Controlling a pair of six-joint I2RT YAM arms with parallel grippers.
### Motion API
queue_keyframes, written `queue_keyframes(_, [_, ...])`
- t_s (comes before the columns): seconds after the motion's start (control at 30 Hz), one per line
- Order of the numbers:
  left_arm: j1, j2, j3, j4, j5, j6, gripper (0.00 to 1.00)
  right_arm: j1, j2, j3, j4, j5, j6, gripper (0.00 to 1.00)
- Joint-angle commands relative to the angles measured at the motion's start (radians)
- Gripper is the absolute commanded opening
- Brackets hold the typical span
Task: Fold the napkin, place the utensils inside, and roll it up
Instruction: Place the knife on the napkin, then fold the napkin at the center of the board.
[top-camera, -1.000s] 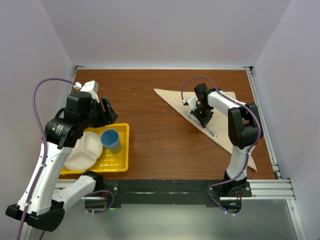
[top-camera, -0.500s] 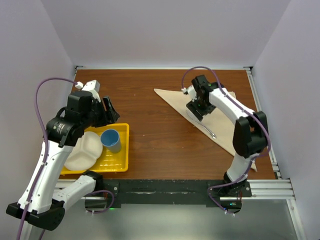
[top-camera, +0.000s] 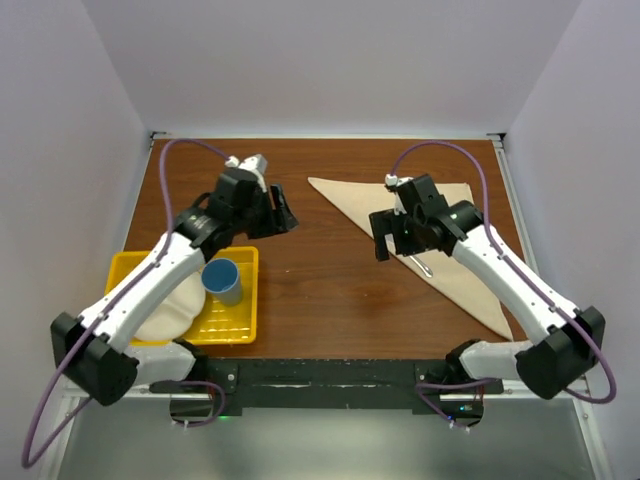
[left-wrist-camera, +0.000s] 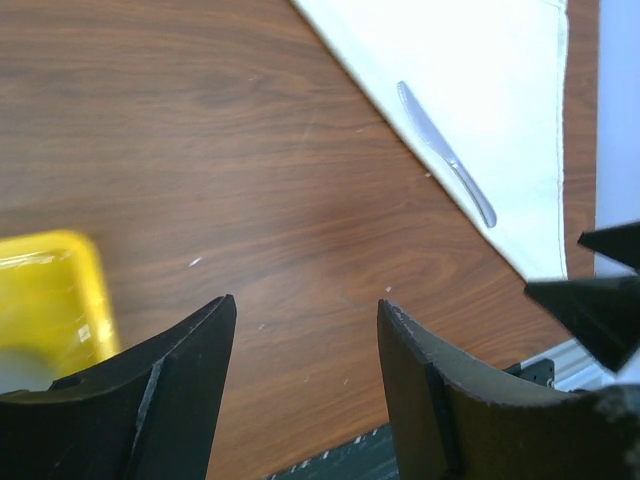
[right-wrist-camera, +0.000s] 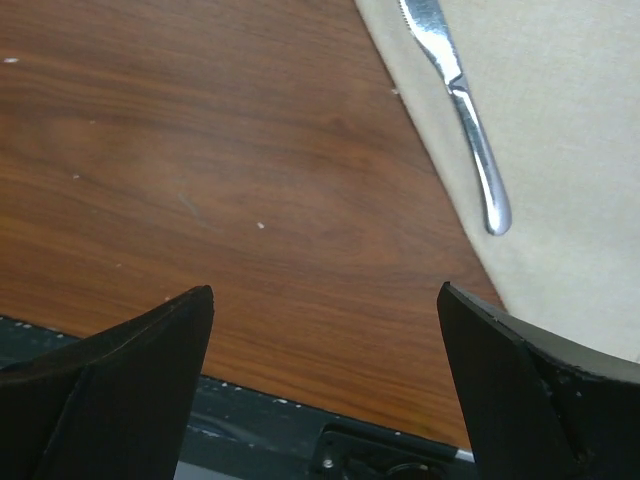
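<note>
The beige napkin (top-camera: 345, 195) lies folded into a triangle on the right half of the table. The silver knife (top-camera: 422, 266) rests on it close to its long left edge. My right gripper (top-camera: 380, 235) hovers just left of that edge over bare wood, open wide with nothing in it. The right wrist view shows the knife (right-wrist-camera: 460, 100) on the napkin (right-wrist-camera: 560, 150), ahead and right of the gripper (right-wrist-camera: 325, 300). My left gripper (top-camera: 285, 218) is open and empty over the table's middle. In its view, the gripper (left-wrist-camera: 305, 320) faces the knife (left-wrist-camera: 440, 160) and napkin (left-wrist-camera: 480, 90).
A yellow tray (top-camera: 240, 330) at the front left holds a blue cup (top-camera: 222, 278) and a white divided plate (top-camera: 165, 310). The tray's corner (left-wrist-camera: 50, 290) shows in the left wrist view. A black rail (top-camera: 330, 375) runs along the near table edge.
My right gripper has opened and risen higher above the table. The left arm has swung from above the tray toward the table's middle.
</note>
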Motion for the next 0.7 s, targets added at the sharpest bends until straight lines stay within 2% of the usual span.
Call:
queue_keyframes(0.0, [-0.071,0.129,0.037,0.215,-0.099,-0.105,0.63,0.001,-0.087,-0.003,0.062,-0.062,0.065,0.98])
queue_keyframes(0.1, [-0.082,0.27,0.106,0.244,-0.142,-0.166,0.63,-0.002,-0.121,0.006,0.01,-0.027,0.051,0.98])
queue_keyframes(0.23, [-0.1,0.463,0.209,0.288,-0.271,-0.229,0.62,-0.002,-0.162,-0.009,-0.016,0.043,0.066,0.98])
queue_keyframes(0.3, [-0.1,0.511,0.237,0.372,-0.286,-0.241,0.62,-0.002,-0.187,-0.023,-0.011,0.041,0.069,0.98])
queue_keyframes(0.5, [-0.091,0.713,0.298,0.482,-0.317,-0.329,0.59,-0.003,-0.213,0.017,-0.06,0.04,0.122,0.98])
queue_keyframes(0.67, [-0.062,0.79,0.3,0.577,-0.328,-0.365,0.61,-0.003,-0.219,0.055,-0.151,0.122,0.155,0.98])
